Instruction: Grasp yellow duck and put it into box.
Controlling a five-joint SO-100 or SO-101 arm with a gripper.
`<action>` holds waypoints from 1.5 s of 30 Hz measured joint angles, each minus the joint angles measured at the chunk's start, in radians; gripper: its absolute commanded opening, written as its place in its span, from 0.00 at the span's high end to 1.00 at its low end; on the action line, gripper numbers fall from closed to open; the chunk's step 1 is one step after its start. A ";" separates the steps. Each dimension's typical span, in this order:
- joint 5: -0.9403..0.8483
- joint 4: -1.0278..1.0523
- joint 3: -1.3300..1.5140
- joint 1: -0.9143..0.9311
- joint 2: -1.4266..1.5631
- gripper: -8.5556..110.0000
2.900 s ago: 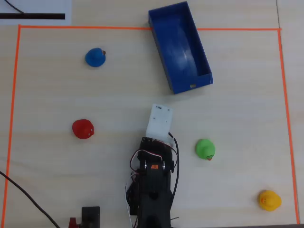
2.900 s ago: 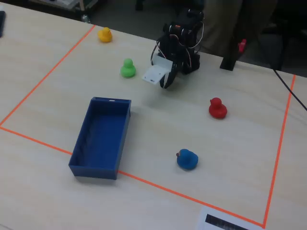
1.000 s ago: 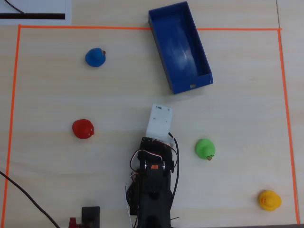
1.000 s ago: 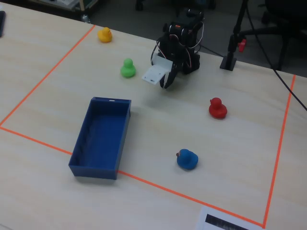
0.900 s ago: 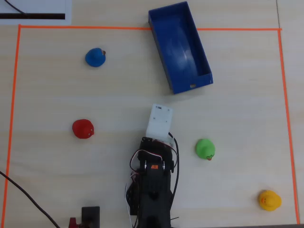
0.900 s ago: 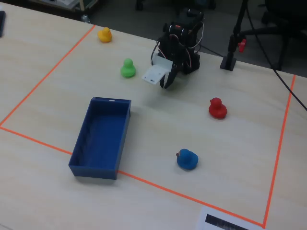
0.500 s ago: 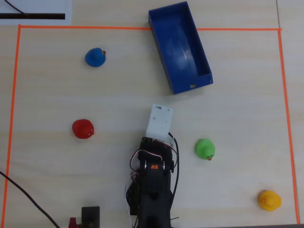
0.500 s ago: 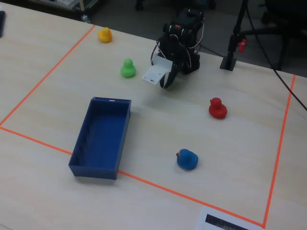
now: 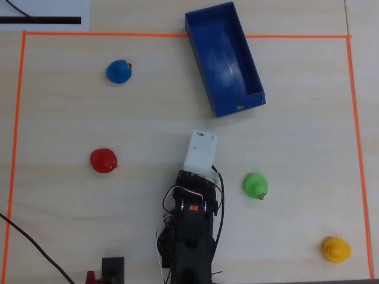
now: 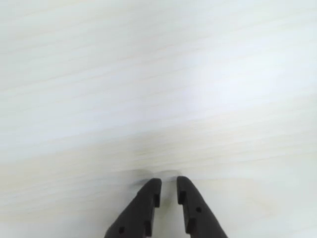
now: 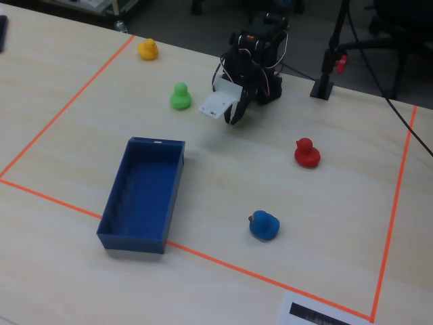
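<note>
Across the pale wooden tabletop [image 9: 296, 148], an orange tape line [image 9: 177, 35] frames the work area. Largest inside it is the box [image 9: 224, 57], a long dark-blue tray with low walls, empty and lying across the far tape edge in the overhead view. The arm [image 9: 189, 231] stands at the near edge, its end effector [image 10: 167, 186] hanging over bare wood with the 2 dark fingers [image 10: 146, 198] drawn narrow, a thin gap between them, nothing held. Among 4 toy ducks, the yellow duck [image 9: 336, 249] sits in the lower right corner of the overhead view, well apart from both arm and box; the green duck [image 9: 256, 185] lies between it and the arm. The yellow duck looks light, smooth and probably slightly squashy, so it may slip or roll. Closing across the rounded body, below the head, seems the safest hold.
</note>
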 measured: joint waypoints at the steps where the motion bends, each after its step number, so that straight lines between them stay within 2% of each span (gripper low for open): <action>1: 0.000 0.000 0.000 0.003 0.000 0.91; 9: 0.023 -0.026 0.005 0.006 -0.003 0.93; 15: 0.058 -0.219 -0.017 0.026 -0.008 0.93; 19: 0.081 -0.339 -0.147 0.055 -0.101 0.93; 24: 0.169 -0.476 -0.430 0.144 -0.422 0.93; 30: 0.265 -0.489 -0.920 0.385 -0.907 0.93; 36: 0.334 -0.514 -1.319 0.733 -1.312 0.90; 40: 0.337 -0.485 -1.459 0.980 -1.473 0.87; 45: 0.331 -0.430 -1.491 1.273 -1.531 0.84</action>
